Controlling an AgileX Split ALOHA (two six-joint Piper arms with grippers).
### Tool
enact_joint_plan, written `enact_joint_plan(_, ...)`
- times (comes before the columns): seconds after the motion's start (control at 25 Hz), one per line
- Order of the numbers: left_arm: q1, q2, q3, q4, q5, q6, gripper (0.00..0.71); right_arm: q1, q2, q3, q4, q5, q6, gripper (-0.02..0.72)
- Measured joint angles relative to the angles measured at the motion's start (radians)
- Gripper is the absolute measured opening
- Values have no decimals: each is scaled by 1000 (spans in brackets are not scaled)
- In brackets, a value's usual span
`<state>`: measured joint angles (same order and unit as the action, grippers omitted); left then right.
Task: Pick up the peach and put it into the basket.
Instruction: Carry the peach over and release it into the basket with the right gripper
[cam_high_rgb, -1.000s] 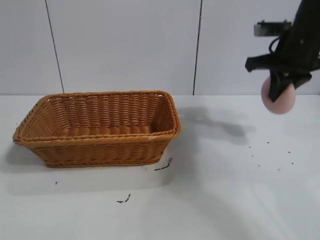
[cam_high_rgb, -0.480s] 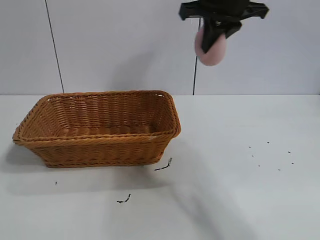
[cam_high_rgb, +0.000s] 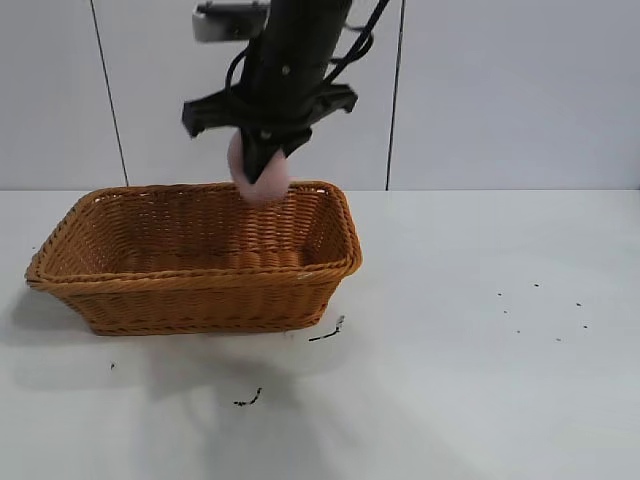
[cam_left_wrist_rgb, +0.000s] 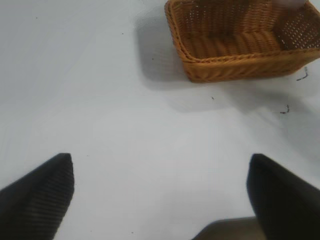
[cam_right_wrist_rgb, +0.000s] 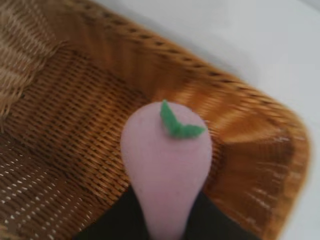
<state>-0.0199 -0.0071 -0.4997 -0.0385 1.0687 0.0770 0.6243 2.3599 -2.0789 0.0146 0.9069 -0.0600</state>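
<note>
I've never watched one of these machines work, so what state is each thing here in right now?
peach: held in the air above the basket's far right end, green leaf showing.
basket: upright on the table, nothing inside.
right gripper: shut on the peach.
left gripper: open, away from the basket, holding nothing.

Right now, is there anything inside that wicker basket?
No, nothing lies in the basket: the woven floor that shows is bare. The peach hangs above it, held in the right gripper. The near wall hides part of the floor.
</note>
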Motion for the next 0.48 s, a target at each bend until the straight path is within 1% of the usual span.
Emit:
enact_joint_plan(0.08,0,0,0,0,0,0,692,8,42,0,0,-36,-1,37)
enact_joint_plan(0.16,0,0,0,0,0,0,692,10,73,0,-1,-57,-1,41)
enact_joint_plan(0.24,0,0,0,0,0,0,692,10,90,0,-1,-60,-1,88)
enact_joint_plan(0.32,0,0,0,0,0,0,692,10,91,0,-2,-61,-1,203)
enact_joint_plan(0.36,0,0,0,0,0,0,692,10,91,0,-2,-62,-1,307)
enact_joint_plan(0.4,0,0,0,0,0,0,692,10,91,-1,-2,-62,-1,435)
enact_joint_plan(0.44,0,0,0,0,0,0,692,10,91,-1,-2,-63,-1,540)
enact_joint_plan(0.48,0,0,0,0,0,0,692,10,90,-3,-2,-62,-1,595)
